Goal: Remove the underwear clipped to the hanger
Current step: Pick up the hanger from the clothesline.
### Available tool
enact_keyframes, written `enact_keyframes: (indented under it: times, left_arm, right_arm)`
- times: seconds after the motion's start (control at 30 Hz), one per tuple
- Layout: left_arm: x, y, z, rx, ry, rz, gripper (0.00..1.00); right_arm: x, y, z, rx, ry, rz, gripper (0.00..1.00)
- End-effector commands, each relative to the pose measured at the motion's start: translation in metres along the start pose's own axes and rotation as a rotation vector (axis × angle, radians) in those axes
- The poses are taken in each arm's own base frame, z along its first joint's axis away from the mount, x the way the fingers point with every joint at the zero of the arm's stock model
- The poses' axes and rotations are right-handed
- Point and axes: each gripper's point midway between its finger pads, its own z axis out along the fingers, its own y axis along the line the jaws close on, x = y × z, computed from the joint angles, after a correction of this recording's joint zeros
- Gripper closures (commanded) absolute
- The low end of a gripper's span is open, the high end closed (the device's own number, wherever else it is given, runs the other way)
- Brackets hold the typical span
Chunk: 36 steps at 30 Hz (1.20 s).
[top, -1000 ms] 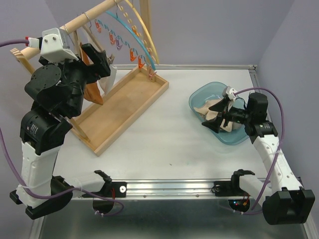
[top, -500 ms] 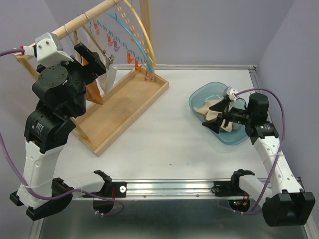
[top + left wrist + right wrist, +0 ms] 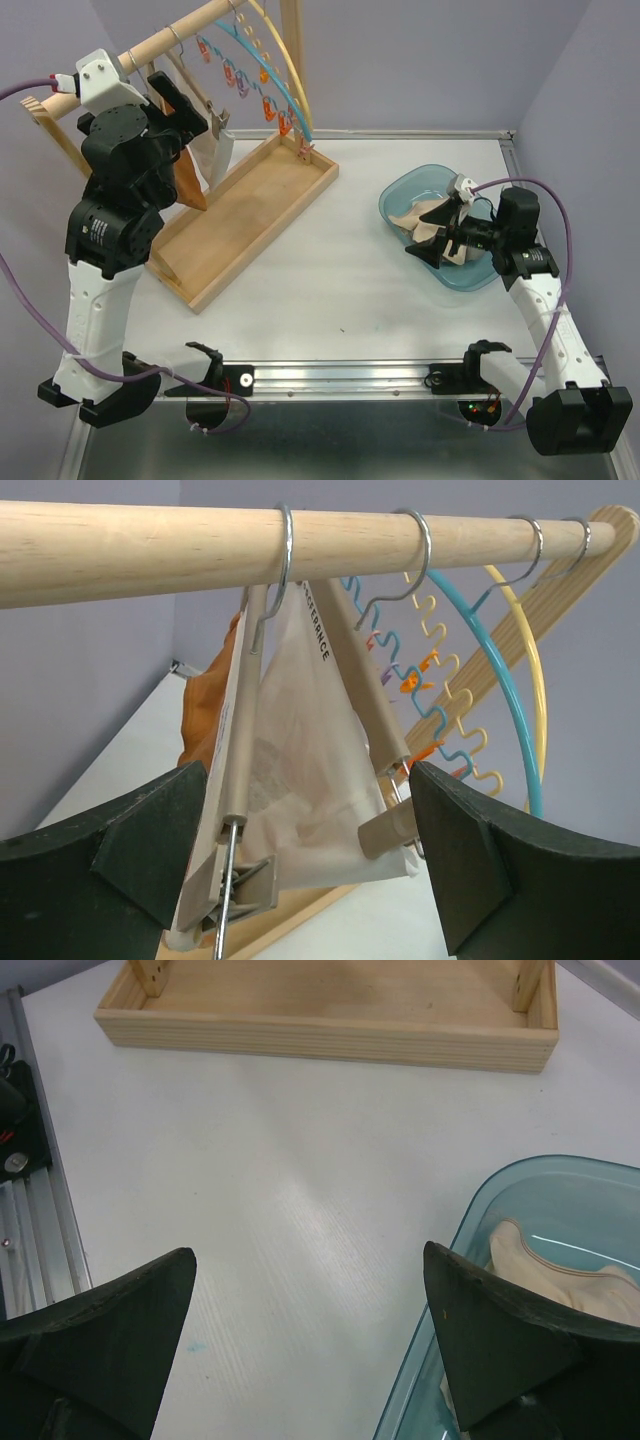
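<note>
The step in hand is the reach for the next piece on the rail [image 3: 130, 540]. The left gripper [image 3: 308, 815] is raised to the hanger [image 3: 243, 750], its jaws spread wide to either side of the white underwear [image 3: 300, 720] and apparently not touching it. The right gripper [image 3: 310, 1260], also wide and holding nothing, hovers over the near rim of the bowl [image 3: 480, 1210], where a beige pair [image 3: 545, 1275] already lies.

The next move probably calls for the left jaws to close on the white cloth low down, near the clips [image 3: 245, 885], and then pull downward, away from the rail, until the clips let go. A grab that takes in the hanger arm as well as the cloth would drag the whole hanger along the rail, so the bite should land on fabric alone. The metal hook hangs loosely on the rail, so the hanger is likely to swing under the pull.

The white underwear hangs from the hanger, along its sloping arm and pinched at the bottom corners. It looks thin, pale and slightly see-through, with dark lettering down one edge, and falls in soft creases. Just behind it hangs an orange pair [image 3: 205, 715], partly hidden. Both pieces hang above the wooden tray [image 3: 250, 210], well apart from the bowl.
</note>
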Motion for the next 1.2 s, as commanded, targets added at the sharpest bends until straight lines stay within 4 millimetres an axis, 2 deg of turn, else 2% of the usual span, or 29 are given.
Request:
enact_keyframes:
  times: [0.0,0.3,0.47,0.7,0.93,1.17]
  left_arm:
    - [-0.01,0.003,0.004,0.009,-0.034,-0.045,0.07]
    - [0.002,0.003,0.027,0.008,-0.005,-0.047,0.18]
    - [0.009,0.006,0.032,-0.001,0.009,-0.039,0.23]
    - [0.014,0.02,0.034,-0.056,0.002,-0.005,0.28]
    - [0.025,0.022,0.037,-0.051,0.016,0.012,0.34]
    - [0.02,0.021,0.037,-0.048,-0.001,0.006,0.39]
  right_arm:
    - [0.0,0.005,-0.002,-0.002,-0.008,-0.009,0.0]
    - [-0.002,0.007,-0.003,-0.001,-0.012,-0.019,0.0]
    - [-0.003,0.008,-0.003,-0.002,-0.014,-0.025,0.0]
    - [-0.003,0.008,-0.003,-0.005,-0.014,-0.022,0.0]
    - [-0.003,0.008,-0.003,-0.002,-0.014,-0.022,0.0]
    - [-0.003,0.008,-0.003,-0.002,-0.015,-0.023,0.0]
